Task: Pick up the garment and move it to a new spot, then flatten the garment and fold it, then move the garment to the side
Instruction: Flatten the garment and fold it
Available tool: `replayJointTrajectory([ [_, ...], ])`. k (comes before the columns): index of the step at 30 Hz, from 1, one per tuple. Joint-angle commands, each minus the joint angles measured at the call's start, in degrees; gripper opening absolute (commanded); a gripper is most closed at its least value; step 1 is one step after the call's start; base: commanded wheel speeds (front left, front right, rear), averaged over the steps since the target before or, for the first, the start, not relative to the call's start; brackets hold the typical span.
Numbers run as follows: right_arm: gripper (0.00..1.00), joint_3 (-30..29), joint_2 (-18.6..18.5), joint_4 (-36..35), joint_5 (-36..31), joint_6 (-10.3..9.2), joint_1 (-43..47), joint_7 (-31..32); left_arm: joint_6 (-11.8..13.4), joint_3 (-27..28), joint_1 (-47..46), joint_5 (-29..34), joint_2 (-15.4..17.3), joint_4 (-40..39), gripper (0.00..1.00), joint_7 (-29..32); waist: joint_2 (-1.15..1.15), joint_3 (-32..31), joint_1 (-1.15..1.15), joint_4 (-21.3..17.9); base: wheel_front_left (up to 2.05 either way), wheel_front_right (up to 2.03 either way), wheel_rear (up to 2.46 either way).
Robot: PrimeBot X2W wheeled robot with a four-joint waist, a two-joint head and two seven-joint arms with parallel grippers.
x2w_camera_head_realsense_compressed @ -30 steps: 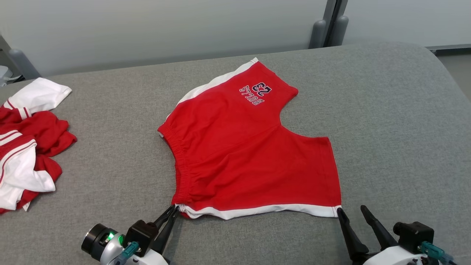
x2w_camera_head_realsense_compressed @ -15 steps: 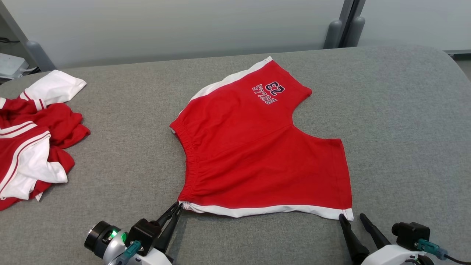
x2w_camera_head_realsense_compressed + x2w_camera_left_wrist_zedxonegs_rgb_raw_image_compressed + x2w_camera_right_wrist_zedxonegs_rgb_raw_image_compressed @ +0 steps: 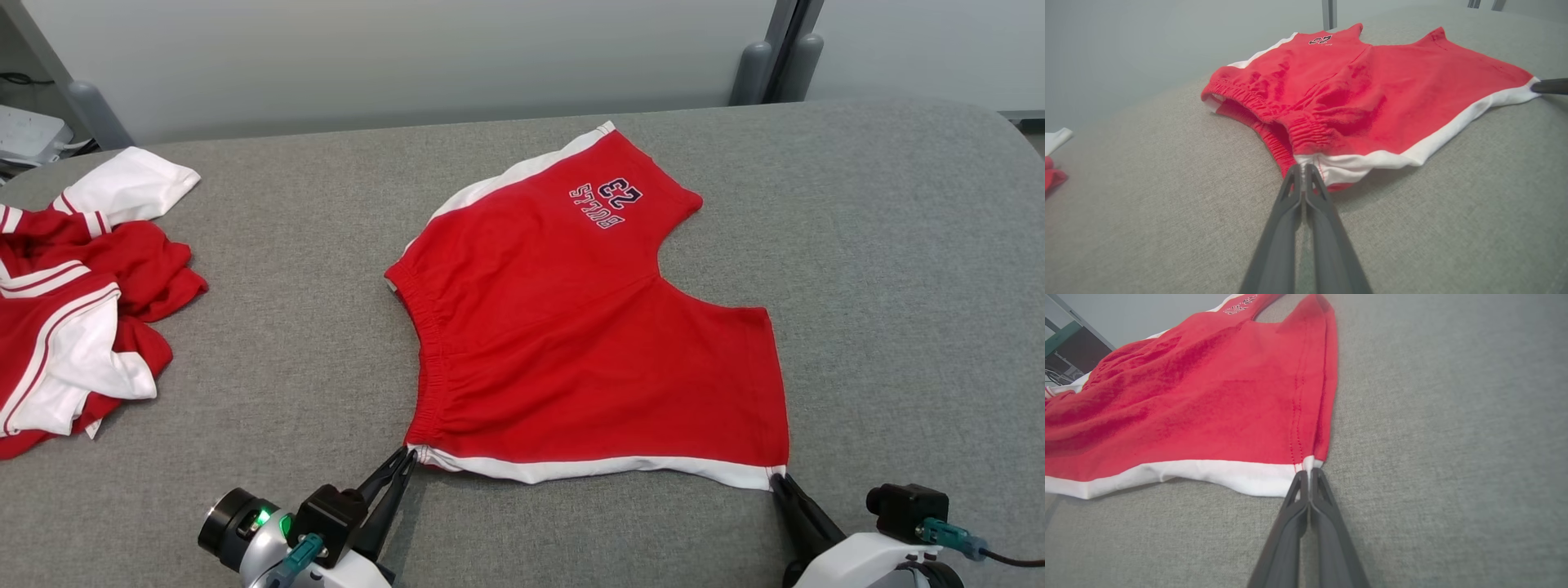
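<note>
Red knit shorts point(image 3: 588, 327), trimmed with white side stripes, lie spread almost flat in the middle of the grey fabric-covered table point(image 3: 898, 286). The elastic waistband sits at their 9 o'clock edge, one leg reaches towards 12 o'clock and the other towards 3 o'clock. The near white stripe runs along the 6 o'clock edge, and both arms have taken hold of it. The left gripper point(image 3: 407, 459) is closed on the waistband corner at 7 o'clock, and the right gripper point(image 3: 776, 480) is pinched tight on the hem corner at 5 o'clock. From where I stand, holding both ends of one edge looks deliberate, though the cloth is still slack and wavy between the two pinches. That edge could then be drawn straight to smooth the garment, or lifted evenly and carried over for a fold. The dark lettering point(image 3: 608, 202) near 12 o'clock reads upside down from the robot's side. Well apart, at 9 o'clock on the table, a crumpled heap of clothes point(image 3: 73, 302) in red and white waits untouched. Counting up: one pair of shorts, two legs, two closed grippers, one print and one heap. I cannot tell how many pieces are in that heap.
</note>
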Motion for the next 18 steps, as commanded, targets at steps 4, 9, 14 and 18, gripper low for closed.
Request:
replayJointTrajectory([
  [4, 0.0, 1.1, -1.6, -1.0, 0.5, 0.0, -1.4, -0.7, -0.2, 2.1, -2.1, -0.9, 0.7, -1.8, 0.0, -0.3, 0.0, 0.0, 0.0, -0.1, 0.0, 0.0, 0.0],
  [9, 0.0, -2.7, -4.0, -6.8, -1.5, 0.0, -0.4, -0.7, -0.2, 1.2, -1.9, -3.3, 1.3, -6.4, 0.0, -0.3, 0.0, 0.3, 0.0, -0.6, 0.0, 0.0, 0.0],
  [14, 0.0, -7.1, -6.0, -13.9, -4.5, 0.0, 2.1, -0.7, -0.2, 0.8, 0.0, -5.7, 3.4, -12.7, 0.0, -0.3, 0.0, 0.5, 0.0, -1.1, 0.0, 0.0, 0.0],
  [18, 0.0, -10.3, -6.8, -20.3, -6.7, 0.0, 5.3, -0.7, -0.2, 0.0, 2.2, -7.8, 5.0, -17.6, 0.0, -0.3, 0.0, 0.0, 0.0, -1.4, 0.0, 0.0, 0.0],
])
